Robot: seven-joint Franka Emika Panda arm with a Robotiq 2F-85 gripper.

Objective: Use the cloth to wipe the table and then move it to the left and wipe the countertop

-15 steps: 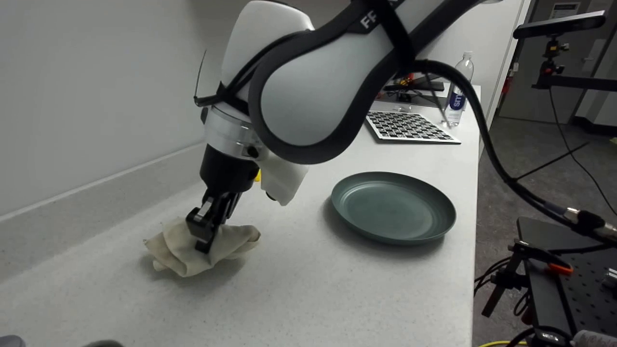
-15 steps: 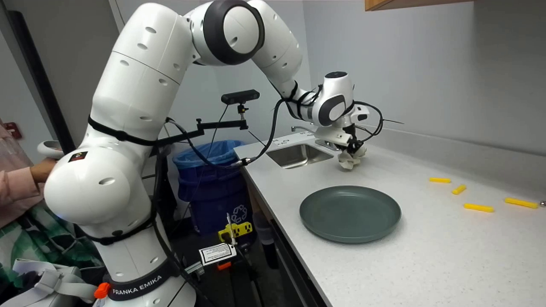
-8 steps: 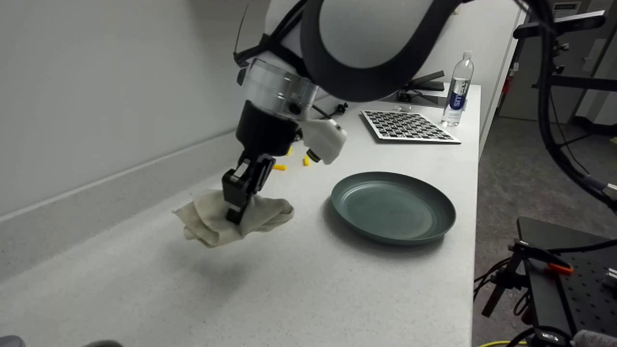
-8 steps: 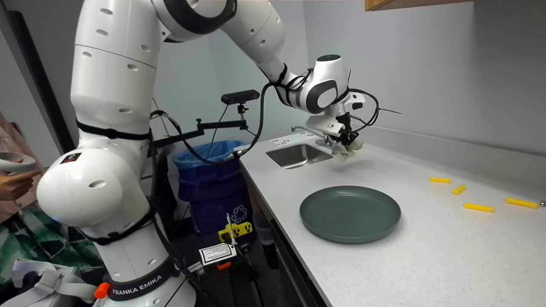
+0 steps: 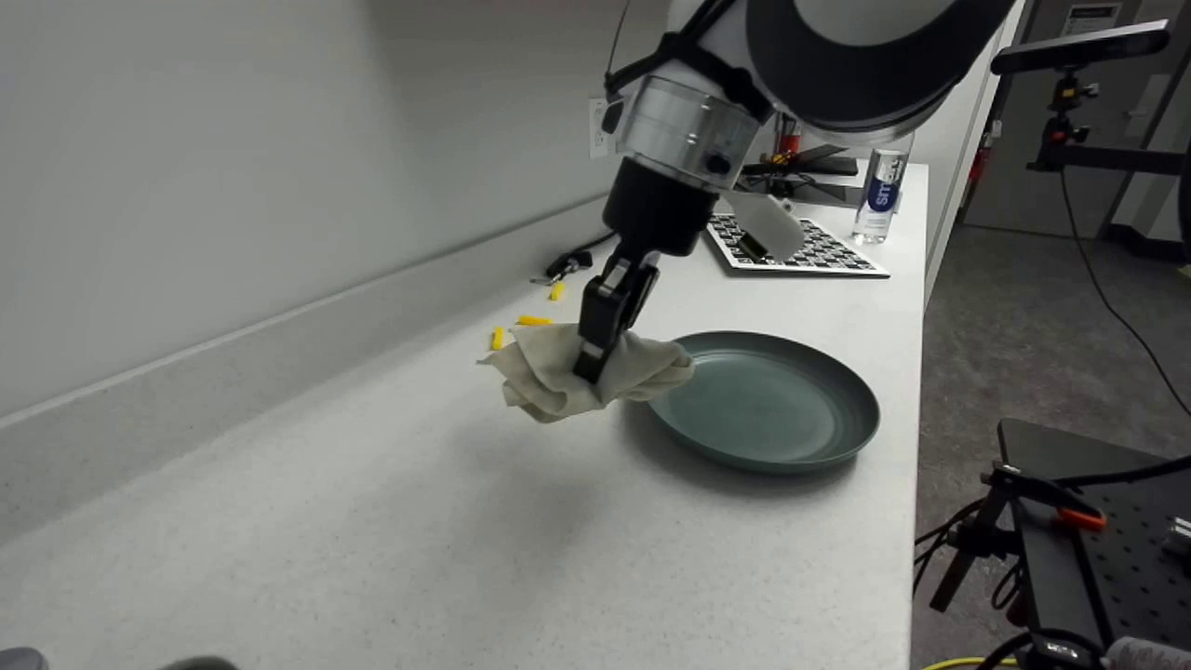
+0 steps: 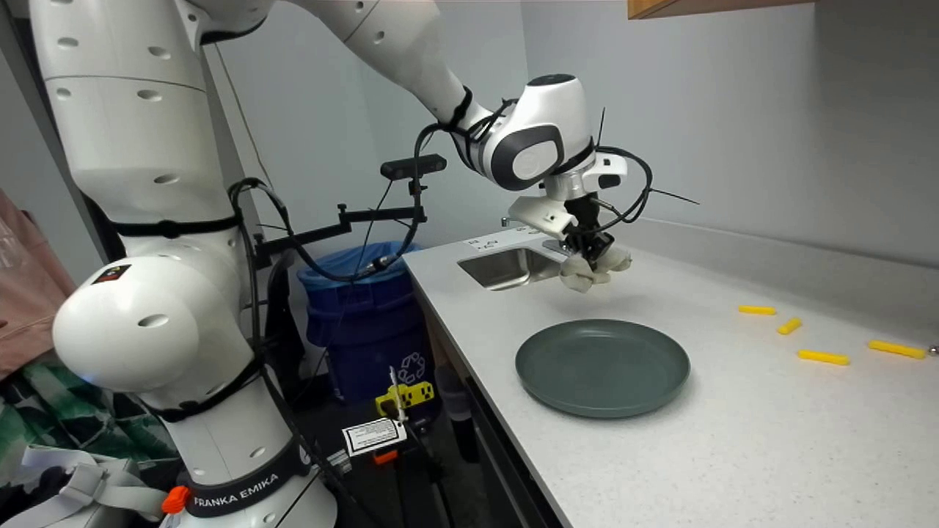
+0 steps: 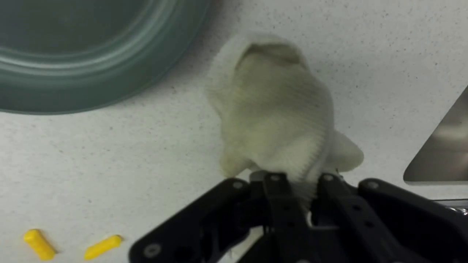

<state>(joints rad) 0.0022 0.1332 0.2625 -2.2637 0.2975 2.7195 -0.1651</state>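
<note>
gripper (image 7: 302, 182) — pinching cloth (image 7: 278, 117) | plate (image 7: 91, 71) upper left | two yellow sticks (image 7: 103, 247) — lower left

Cloth (image 7: 279, 117) in all three views, wrist view closest

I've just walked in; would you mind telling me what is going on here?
A Franka Emika robot arm has a beige cloth pinched in its gripper, apparently for wiping the white countertop. Right now the crumpled cloth is held clear of that surface, so it is not wiping at this moment. In the wrist view it shows between the dark green plate and the sink. Several yellow sticks also lie on the countertop.
</note>
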